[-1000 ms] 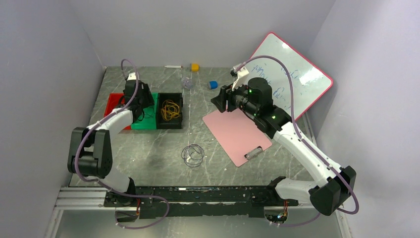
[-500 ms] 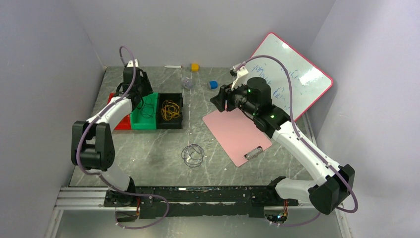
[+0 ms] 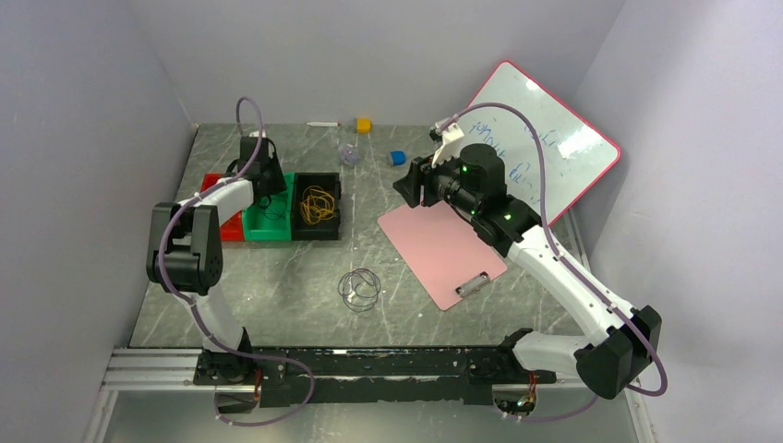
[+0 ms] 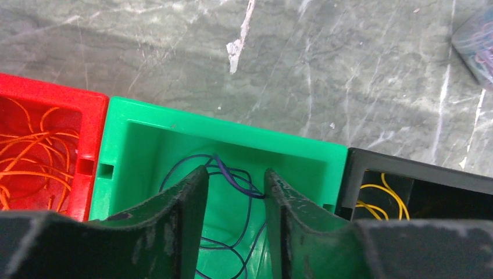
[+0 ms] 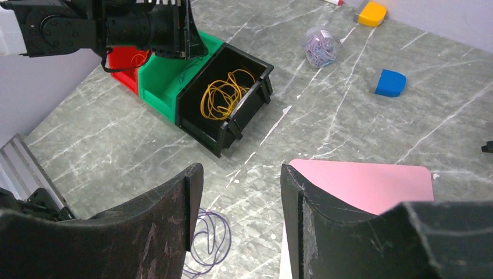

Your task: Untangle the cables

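Blue cable [image 4: 224, 168] looks thin, limp, light; I would pinch its 12 o'clock strand. My left tool [image 4: 235, 177] straddles it, not clamped. My right tool [image 5: 241, 174] gapes, empty.

In the left wrist view the lower loops of the dark blue cable [image 4: 231, 179] in the green bin [image 4: 134, 125] are covered by the left gripper [image 4: 235, 171], and the red bin [image 4: 52, 110] is cut off at the left edge. From above, the writing on the whiteboard [image 3: 545, 138] is too small to be read.
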You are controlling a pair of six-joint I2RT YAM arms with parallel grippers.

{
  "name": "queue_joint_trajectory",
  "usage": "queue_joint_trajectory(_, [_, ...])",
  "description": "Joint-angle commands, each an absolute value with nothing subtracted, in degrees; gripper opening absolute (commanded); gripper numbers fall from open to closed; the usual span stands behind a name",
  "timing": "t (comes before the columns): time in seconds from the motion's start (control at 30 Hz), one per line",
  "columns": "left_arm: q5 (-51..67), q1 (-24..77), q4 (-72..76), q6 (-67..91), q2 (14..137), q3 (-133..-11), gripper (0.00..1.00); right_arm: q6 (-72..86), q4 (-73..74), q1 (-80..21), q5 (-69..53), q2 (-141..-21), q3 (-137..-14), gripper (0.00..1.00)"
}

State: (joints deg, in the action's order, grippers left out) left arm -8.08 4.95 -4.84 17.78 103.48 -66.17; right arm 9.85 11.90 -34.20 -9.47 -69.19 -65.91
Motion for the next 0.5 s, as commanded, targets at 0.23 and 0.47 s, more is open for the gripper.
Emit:
queue_joint_trajectory(0.23, [-9.90,4.44,-9.53,18.51,106.67,-69.52,0.32,9.42,11.78,-34.33,-9.04,-68.78,-65.03,0.55])
queue_joint_trajectory(0.47, [-10.03,4.43,-11.19,19.80,106.83,-68.88,0.24,9.40,12.12,-34.37,-8.94,-68.64,-65.16,0.55])
